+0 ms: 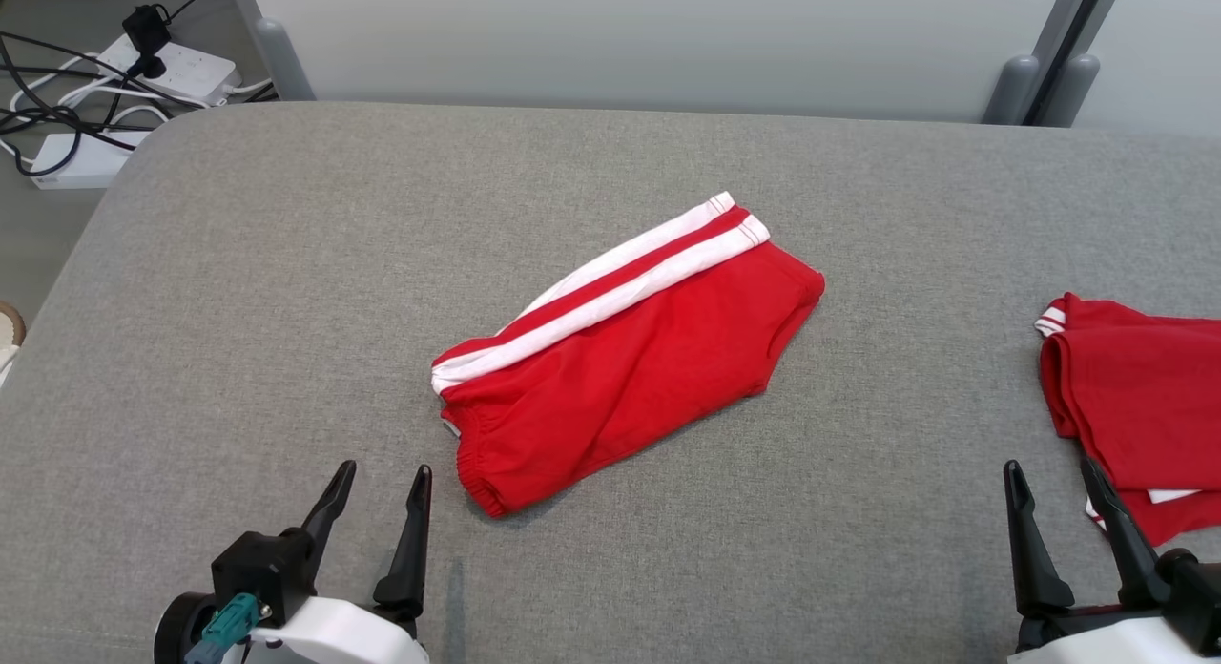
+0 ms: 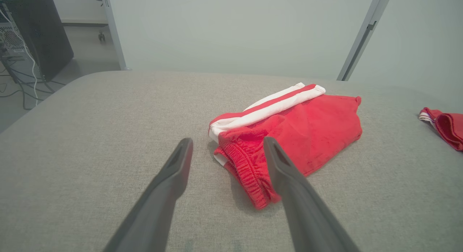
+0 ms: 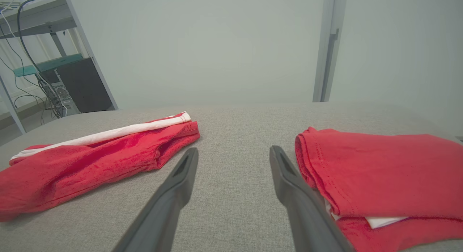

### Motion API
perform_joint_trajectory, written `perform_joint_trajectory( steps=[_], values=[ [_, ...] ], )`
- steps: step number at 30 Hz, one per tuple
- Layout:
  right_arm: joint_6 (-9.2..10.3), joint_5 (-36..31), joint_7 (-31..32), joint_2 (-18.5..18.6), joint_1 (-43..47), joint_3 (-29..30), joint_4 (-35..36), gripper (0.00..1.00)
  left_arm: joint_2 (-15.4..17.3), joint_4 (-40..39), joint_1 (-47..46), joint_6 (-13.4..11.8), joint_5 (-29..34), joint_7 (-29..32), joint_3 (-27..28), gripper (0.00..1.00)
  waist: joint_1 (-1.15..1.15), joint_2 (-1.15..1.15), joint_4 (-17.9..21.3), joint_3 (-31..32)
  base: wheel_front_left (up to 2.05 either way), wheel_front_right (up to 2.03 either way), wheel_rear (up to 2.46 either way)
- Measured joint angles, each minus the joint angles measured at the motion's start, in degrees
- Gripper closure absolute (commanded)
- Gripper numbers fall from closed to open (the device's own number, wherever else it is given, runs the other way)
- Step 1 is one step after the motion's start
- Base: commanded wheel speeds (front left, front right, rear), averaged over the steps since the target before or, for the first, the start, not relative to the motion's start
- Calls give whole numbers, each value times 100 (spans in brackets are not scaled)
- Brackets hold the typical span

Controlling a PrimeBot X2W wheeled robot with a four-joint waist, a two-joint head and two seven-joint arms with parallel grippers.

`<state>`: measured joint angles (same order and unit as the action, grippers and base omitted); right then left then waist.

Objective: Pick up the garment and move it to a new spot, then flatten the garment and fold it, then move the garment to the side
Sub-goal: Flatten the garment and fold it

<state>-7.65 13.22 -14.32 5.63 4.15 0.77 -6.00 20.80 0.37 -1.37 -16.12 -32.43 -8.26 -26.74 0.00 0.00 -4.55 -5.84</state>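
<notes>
The red shorts (image 1: 630, 359) lie folded at the centre of the head view. Their long axis slants from lower left to upper right, with two white side stripes (image 1: 610, 287) along the upper edge. The gathered elastic waistband (image 1: 474, 459) is the end nearest the left gripper (image 1: 383, 471), just up and right of its spread, empty fingers. The right gripper (image 1: 1049, 466), also spread and empty, sits well apart at lower right, beside a second folded red garment (image 1: 1135, 397). The thin, soft knit rests on a coarse grey woven cushion (image 1: 238, 311). The left arm looks better placed.
</notes>
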Motion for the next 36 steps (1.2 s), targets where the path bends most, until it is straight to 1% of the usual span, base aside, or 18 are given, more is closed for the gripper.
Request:
perform_joint_trajectory(
  steps=[3, 4, 7, 8, 11, 14, 17, 20, 23, 25, 30, 34, 36],
  values=[
    [0, 4, 0, -1, -5, 2, -7, 0, 0, 15, -1, 13, -29, 60, -19, 0, 0, 0, -10, -19, 0, 0, 0],
    [0, 3, 0, 18, -14, 5, -27, 0, -3, 49, -9, 62, -63, 73, -43, 0, 0, 0, -24, -53, 0, 0, 0],
    [0, 24, 1, 51, -65, -3, -43, 0, -29, 74, -29, 103, -129, 127, -79, 0, 0, 0, -38, -109, 0, 0, 0],
    [0, 54, 3, 94, -136, -25, -74, 0, -57, 99, -47, 160, -199, 199, -102, 0, 0, 0, -44, -146, 0, 0, 0],
    [0, 135, 59, 338, -582, -175, -244, 0, -208, 222, -211, 311, -352, 392, -198, 0, 0, 0, -57, -295, 0, 0, 0],
    [0, 328, 223, 662, -1279, -403, -536, 0, -400, 423, -588, 526, -609, 538, -226, 0, 0, 0, -84, -492, 0, 0, 0],
    [1, 501, 383, 1033, -2087, -780, -994, 0, -624, 756, -1014, 737, -813, 631, -223, 0, 0, 0, -145, -707, 0, 0, 0],
    [1, 721, 498, 1362, -2888, -1282, -1528, 0, -839, 1133, -1362, 929, -1003, 655, -229, 0, 0, 0, -249, -914, 0, 0, 0],
    [1, 900, 600, 1581, -3583, -1820, -2008, 0, -1036, 1473, -1624, 1045, -1084, 637, -240, 0, 0, 0, -409, -1080, 0, 0, 0],
    [0, 1113, 650, 1645, -3986, -2173, -2327, 0, -1150, 1711, -1778, 1093, -1111, 637, -264, 0, 0, 0, -530, -1178, 0, 0, 0],
    [0, 1552, 850, 1735, -4751, -3010, -3053, 0, -1446, 2220, -2115, 1383, -1347, 575, -277, 0, 0, 0, -836, -1413, 0, 0, 0],
    [0, 2006, 993, 1767, -5170, -3461, -3584, 0, -1597, 2563, -2328, 1642, -1511, 582, -299, 0, 0, 0, -1020, -1591, 0, 0, 0],
    [0, 2102, 1087, 1785, -5349, -3675, -3823, 0, -1658, 2749, -2444, 1716, -1591, 627, -355, 0, 0, 0, -1086, -1661, 0, 0, 0]
  ],
)
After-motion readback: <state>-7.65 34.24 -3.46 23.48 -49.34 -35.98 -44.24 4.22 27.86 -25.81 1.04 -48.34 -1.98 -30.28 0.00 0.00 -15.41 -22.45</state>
